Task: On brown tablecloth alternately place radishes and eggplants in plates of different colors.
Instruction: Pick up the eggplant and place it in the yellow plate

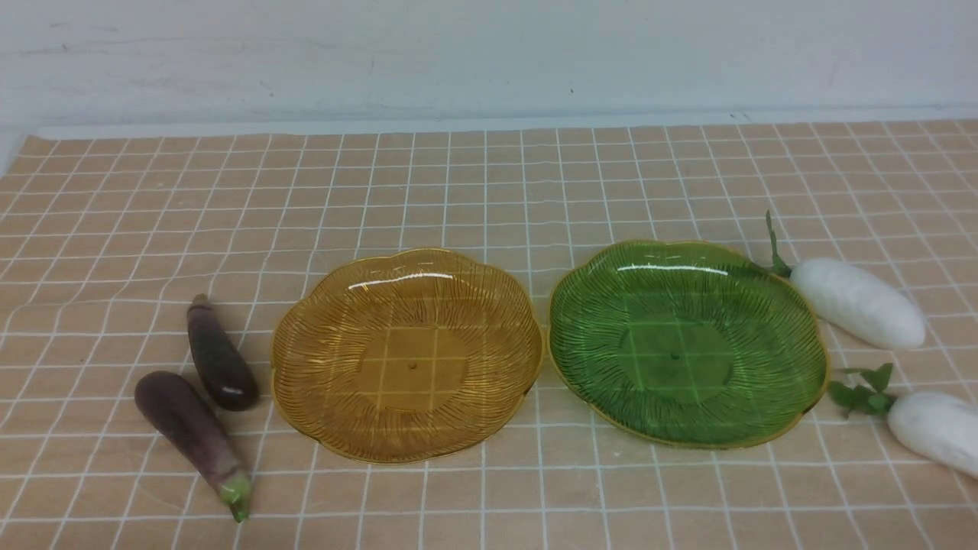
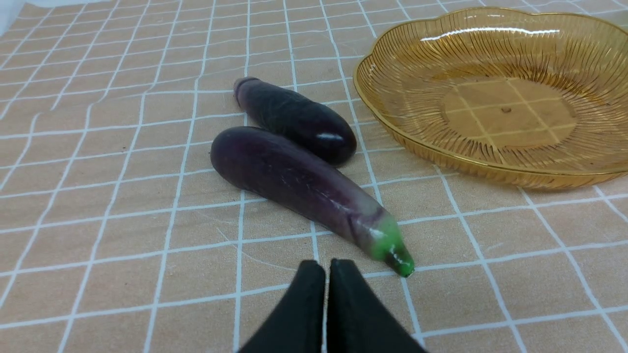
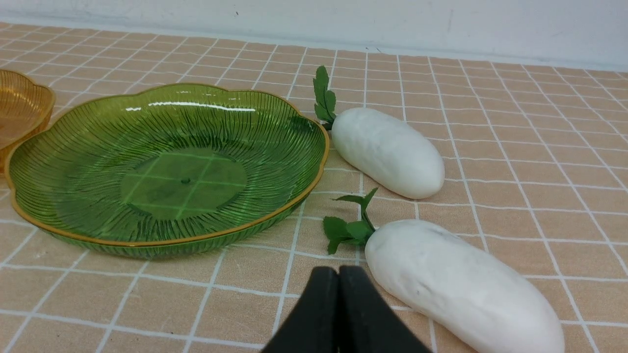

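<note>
On the brown tablecloth (image 1: 489, 191) an amber plate (image 1: 407, 266) and a green plate (image 1: 688, 256) stand side by side, both empty. Left of the amber plate lie two eggplants: a dark one (image 1: 221, 355) (image 2: 297, 117) and a green-tipped one (image 1: 192, 428) (image 2: 299, 184). Right of the green plate lie two white radishes, one farther (image 1: 856, 302) (image 3: 387, 152) and one nearer (image 1: 936, 428) (image 3: 461, 289). My left gripper (image 2: 326, 267) is shut and empty, just short of the green-tipped eggplant. My right gripper (image 3: 338, 272) is shut and empty beside the nearer radish. Neither gripper shows in the front view.
A pale wall (image 1: 489, 53) runs along the far edge of the cloth. The cloth is slightly wrinkled at the left. The nearer radish reaches the right border of the front view. The amber plate's rim (image 3: 29, 105) shows in the right wrist view.
</note>
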